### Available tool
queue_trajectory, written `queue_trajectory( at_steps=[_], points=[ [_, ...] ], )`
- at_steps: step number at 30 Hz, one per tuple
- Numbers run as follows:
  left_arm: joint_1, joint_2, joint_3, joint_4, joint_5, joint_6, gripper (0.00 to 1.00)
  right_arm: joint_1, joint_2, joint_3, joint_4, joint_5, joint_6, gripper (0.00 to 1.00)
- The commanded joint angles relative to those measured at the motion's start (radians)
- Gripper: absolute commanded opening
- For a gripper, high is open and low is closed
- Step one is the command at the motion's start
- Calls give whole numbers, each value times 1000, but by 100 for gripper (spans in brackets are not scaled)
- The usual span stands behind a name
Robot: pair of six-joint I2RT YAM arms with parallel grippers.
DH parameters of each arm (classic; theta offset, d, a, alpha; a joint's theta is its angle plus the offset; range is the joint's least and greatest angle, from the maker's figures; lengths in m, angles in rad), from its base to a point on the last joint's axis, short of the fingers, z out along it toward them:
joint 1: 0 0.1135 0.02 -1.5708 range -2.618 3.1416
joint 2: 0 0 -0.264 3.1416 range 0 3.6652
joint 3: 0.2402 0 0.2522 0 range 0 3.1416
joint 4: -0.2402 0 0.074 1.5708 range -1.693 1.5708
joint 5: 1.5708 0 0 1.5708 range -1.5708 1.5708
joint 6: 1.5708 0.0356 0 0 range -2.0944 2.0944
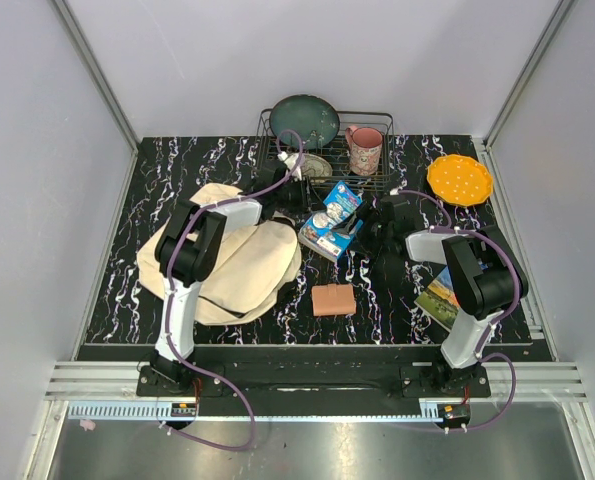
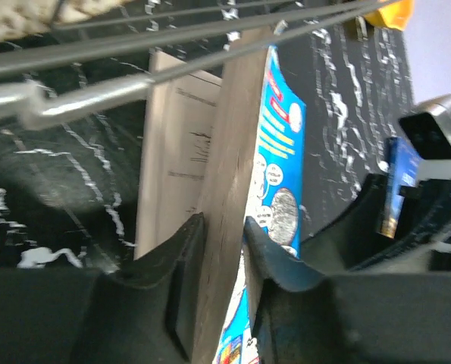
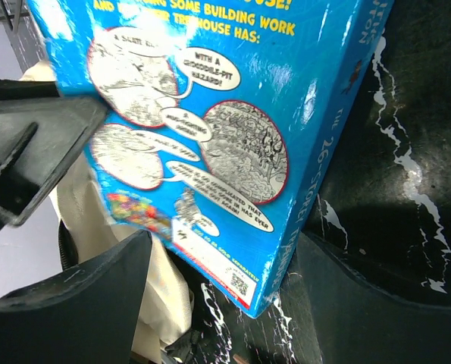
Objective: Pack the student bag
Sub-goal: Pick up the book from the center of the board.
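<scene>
Left gripper (image 2: 221,227) pinches the blue paperback (image 2: 282,152); right gripper (image 3: 223,254) straddles it, wide open; student bag (image 1: 257,262) lies leftward.

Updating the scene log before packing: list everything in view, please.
student bag: one, cream, table left
blue book: one, centre, between grippers
dish rack: one, wire, back
green plate: one, dark green, in rack
small dish: one, pale, in rack
mug: one, pink, in rack
dotted plate: one, orange, back right
small case: one, tan, front centre
booklet: one, colourful, under right arm
table: one, black marbled
left gripper: closed on blue book
right gripper: open, straddling book corner
</scene>
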Motion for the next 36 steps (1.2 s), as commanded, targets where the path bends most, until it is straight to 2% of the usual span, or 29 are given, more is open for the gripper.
queue_trajectory(
  at_steps=[1, 5, 6, 8, 9, 12, 17, 22, 28, 36],
  points=[
    [-77, -31, -10, -25, 299, -65, 38, 12, 45, -23, -8, 47, -13, 83],
    [-77, -22, -4, -41, 307, -51, 49, 12, 42, -24, -6, 47, -12, 84],
    [-77, -19, -4, -43, 310, -51, 50, 12, 40, -26, -6, 50, -12, 84],
    [-77, -25, -9, -64, 293, -36, 45, 12, 38, -29, -6, 52, -12, 83],
    [-77, -34, -10, -75, 260, -28, 31, 11, 37, -29, -6, 51, -13, 84],
    [-77, -48, 5, -127, 214, -7, 0, 11, 26, -36, -9, 55, -12, 84],
    [-69, -114, 2, -149, 108, -33, 0, 3, -67, -87, -28, 104, -4, 87],
    [-63, -216, 4, -88, 138, -105, 0, -2, -240, -159, -12, 142, 33, 91],
    [-58, -325, 7, -63, 169, -148, 0, -28, -363, -197, -6, 143, 60, 92],
    [-52, -388, -78, 106, 273, -252, 0, -43, -474, -277, 283, 8, 145, 92]
  ],
)
